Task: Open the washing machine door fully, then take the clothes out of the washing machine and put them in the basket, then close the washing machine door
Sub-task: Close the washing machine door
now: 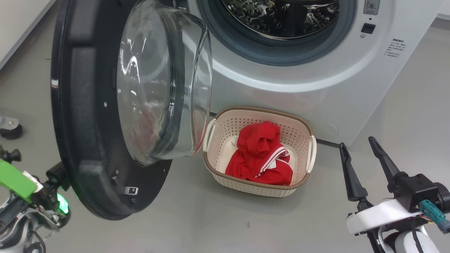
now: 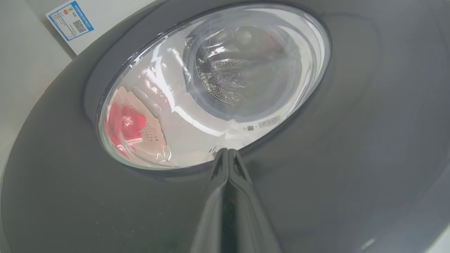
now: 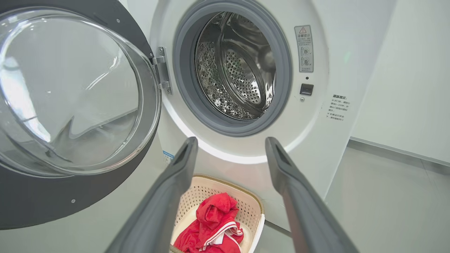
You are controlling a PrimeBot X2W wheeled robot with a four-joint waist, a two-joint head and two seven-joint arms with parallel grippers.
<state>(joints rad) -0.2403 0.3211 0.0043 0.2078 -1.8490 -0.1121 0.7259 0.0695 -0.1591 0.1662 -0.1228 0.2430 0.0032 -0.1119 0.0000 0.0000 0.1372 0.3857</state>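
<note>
The washing machine door (image 1: 88, 147) stands swung out to the left, its glass bowl facing the basket. My left gripper (image 2: 227, 151) is shut, its tips against the door's outer face at the lower edge of the window (image 2: 211, 88). The washing machine (image 1: 316, 77) has its mouth uncovered, and the steel drum (image 3: 239, 70) shows bare metal. The red clothes (image 1: 260, 154) lie in the cream basket (image 1: 260, 191) on the floor in front of the machine. My right gripper (image 1: 357, 142) hangs open and holds nothing, to the right of the basket; its fingers (image 3: 175, 182) frame the basket (image 3: 253, 207) and clothes (image 3: 214, 225).
My left arm (image 1: 31, 200) sits behind the door's lower edge. A caster wheel (image 1: 10, 128) stands on the grey floor at the far left. A white wall (image 3: 404, 88) rises right of the machine. A blue sticker (image 2: 70, 21) is on the machine's front.
</note>
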